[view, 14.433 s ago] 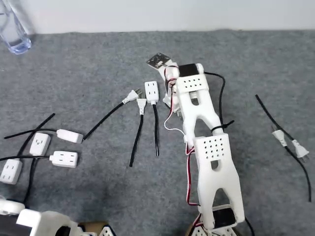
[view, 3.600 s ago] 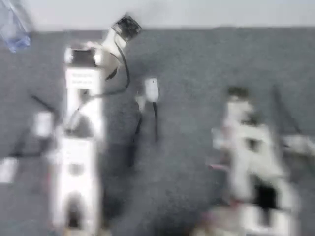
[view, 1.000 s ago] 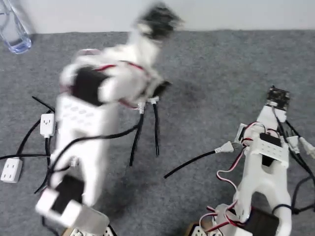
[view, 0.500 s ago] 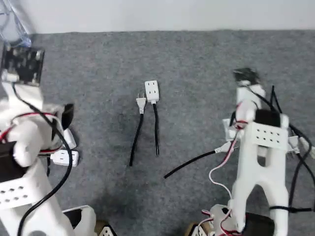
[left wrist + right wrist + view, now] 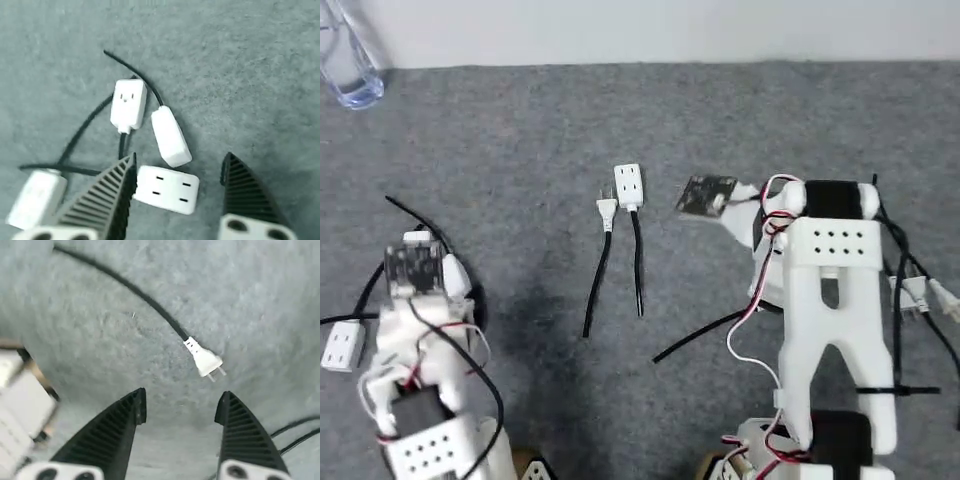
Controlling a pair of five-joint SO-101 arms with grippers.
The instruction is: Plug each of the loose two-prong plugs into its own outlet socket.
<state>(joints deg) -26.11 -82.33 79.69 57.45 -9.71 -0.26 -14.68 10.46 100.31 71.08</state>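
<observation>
In the left wrist view my left gripper (image 5: 180, 159) is open above a cluster of white sockets. A two-outlet socket (image 5: 167, 187) lies between its fingers, with a side-on socket (image 5: 171, 135) and another socket (image 5: 128, 102) just beyond. In the right wrist view my right gripper (image 5: 182, 394) is open over the carpet, a little short of a white two-prong plug (image 5: 204, 359) on a black cord. From above, a socket (image 5: 628, 185) and a plug (image 5: 607, 210) lie side by side mid-table, apart. My left arm (image 5: 420, 300) is front left, my right arm (image 5: 825, 270) at the right.
A clear bottle (image 5: 345, 60) stands at the back left corner. Another socket (image 5: 340, 345) lies at the left edge, and a fourth block (image 5: 37, 197) lies beside the left gripper. Two more plugs (image 5: 912, 290) with cords lie at the far right. A loose black cord (image 5: 700, 335) runs under the right arm.
The left arm has moved over the sockets at the front left. The right arm's wrist has moved, its camera now right of the table's middle.
</observation>
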